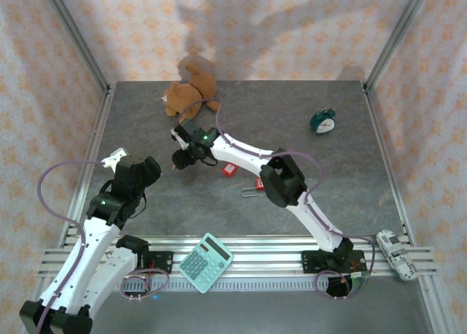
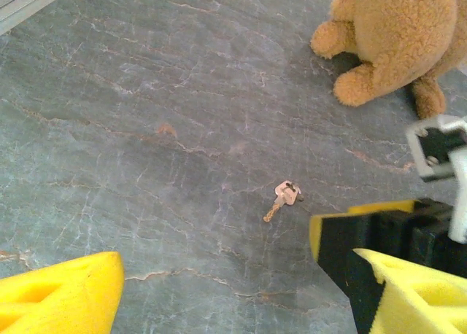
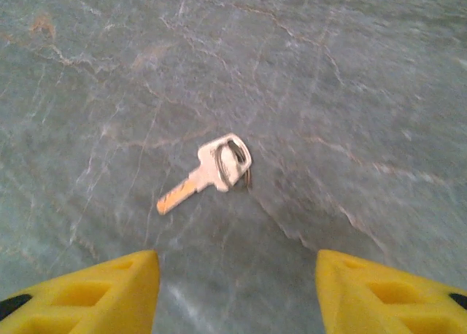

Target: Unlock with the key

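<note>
Grey table (image 3: 350, 71) holds key (image 3: 208, 170) just ahead of spread right hand (image 3: 233, 267)

A brown teddy bear (image 1: 188, 95) is lying at the far side of the grey marbled table (image 1: 343, 181). A teal alarm clock (image 1: 323, 121) is standing well apart to its right. A mint calculator (image 1: 206, 262) is resting across the near aluminium rails (image 1: 270, 248), and a white toy car (image 1: 395, 254) is sitting at their right end.

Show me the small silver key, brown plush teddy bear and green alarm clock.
Small silver key (image 3: 211, 168): right wrist view, head.
Brown plush teddy bear (image 2: 398, 35): left wrist view, body.
Green alarm clock (image 1: 324, 122): top external view, face.
</note>
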`<state>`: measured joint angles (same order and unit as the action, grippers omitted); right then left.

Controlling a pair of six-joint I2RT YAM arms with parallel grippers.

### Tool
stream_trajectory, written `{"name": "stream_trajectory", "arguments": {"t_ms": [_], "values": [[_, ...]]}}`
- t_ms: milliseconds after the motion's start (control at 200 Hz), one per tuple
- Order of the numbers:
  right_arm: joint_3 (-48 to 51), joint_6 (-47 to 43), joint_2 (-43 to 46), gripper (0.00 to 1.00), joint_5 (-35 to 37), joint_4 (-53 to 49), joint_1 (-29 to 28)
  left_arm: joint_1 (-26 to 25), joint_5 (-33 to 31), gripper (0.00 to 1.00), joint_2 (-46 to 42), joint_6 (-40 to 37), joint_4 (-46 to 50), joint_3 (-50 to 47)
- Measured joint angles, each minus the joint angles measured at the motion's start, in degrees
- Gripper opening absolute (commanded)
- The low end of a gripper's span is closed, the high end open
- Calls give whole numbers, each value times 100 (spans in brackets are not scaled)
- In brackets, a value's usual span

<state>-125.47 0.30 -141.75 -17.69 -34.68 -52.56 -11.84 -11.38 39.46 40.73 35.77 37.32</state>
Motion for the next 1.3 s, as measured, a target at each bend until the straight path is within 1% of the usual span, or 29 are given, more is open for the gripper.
{"name": "stream_trajectory", "arguments": {"t_ms": [95,205,260,340,450,485,556,691,771,886,1031,1171,1301], "values": [[-728,2,-494,56,-17,-247,-15,0,28,80,70,7,42,0],[-1650,42,-1060,51,17,-538,-31,0,68,80,81,24,109,0],[-1932,96,-1244,48,55,-640,-35,0,87,80,4,31,109,0],[-2020,122,-1349,38,120,-715,-39,0,105,80,-122,37,111,0],[-2035,192,-1377,13,245,-752,-33,0,107,80,-203,37,109,0],[-2037,227,-1377,7,267,-754,-33,0,111,80,-221,39,109,0],[-2037,297,-1377,0,308,-754,-35,0,177,80,-227,44,107,-4],[-1956,328,-1325,0,361,-721,-42,0,256,79,-225,85,87,-83],[-1591,328,-1093,0,450,-688,-44,0,293,79,-221,87,87,-120],[-660,328,-420,0,579,-592,-44,0,374,79,-214,85,46,-157],[684,326,833,0,721,-358,-44,0,562,78,-144,74,-197,-286],[1891,361,2041,0,852,-28,4,0,1003,75,50,35,-632,-540],[3440,485,3165,0,1067,313,337,-7,1438,73,424,39,-1034,-686]]}}
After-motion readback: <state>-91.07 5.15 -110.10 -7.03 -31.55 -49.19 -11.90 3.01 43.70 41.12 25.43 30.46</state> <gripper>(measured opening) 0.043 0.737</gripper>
